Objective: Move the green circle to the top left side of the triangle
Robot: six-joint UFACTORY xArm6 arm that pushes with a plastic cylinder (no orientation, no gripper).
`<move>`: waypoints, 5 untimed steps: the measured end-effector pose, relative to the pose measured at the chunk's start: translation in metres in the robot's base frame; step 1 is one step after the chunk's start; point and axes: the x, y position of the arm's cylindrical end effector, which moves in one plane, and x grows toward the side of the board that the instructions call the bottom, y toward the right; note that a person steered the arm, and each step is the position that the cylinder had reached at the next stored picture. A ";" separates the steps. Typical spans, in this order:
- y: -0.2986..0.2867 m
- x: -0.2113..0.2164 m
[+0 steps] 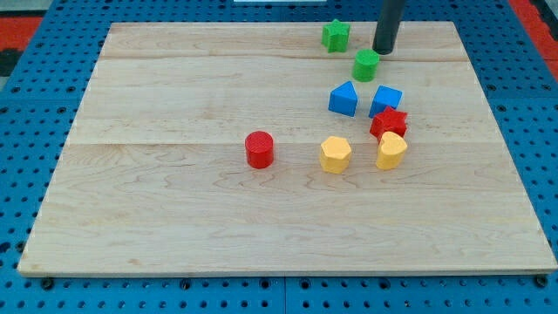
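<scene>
Camera view shows a pale wooden desk (174,201) lying on a blue pegboard (35,105), with most of the blocks gathered in the upper right part of the board. My tip (384,51) is the lower end of a straight dark rod that comes down from the view's top edge; there is no gripper on this arm, so nothing opens, closes or holds anything. The tip stands just beside the green circle (366,64), at its upper right, so close that I cannot tell whether the two touch. The green circle is a short cylinder sitting near the view's top, right of centre. Up and to the view's left of it lies a green star (336,35), close to the desk's far edge and apart from the circle. Below the circle sits a blue triangle (343,98), with the circle off its upper right side. Just right of that is a second blue block (385,99), a cube. A red star (389,124) lies right below this second blue block and appears to touch it, and a yellow block (391,151) sits against the red star's lower side. A yellow hexagon (335,154) lies left of it, and a red cylinder (259,149) stands well apart further left, near the desk's middle.
</scene>
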 end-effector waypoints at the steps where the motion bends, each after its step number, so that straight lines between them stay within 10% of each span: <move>1: -0.025 0.018; 3: -0.122 0.040; 5: -0.060 0.057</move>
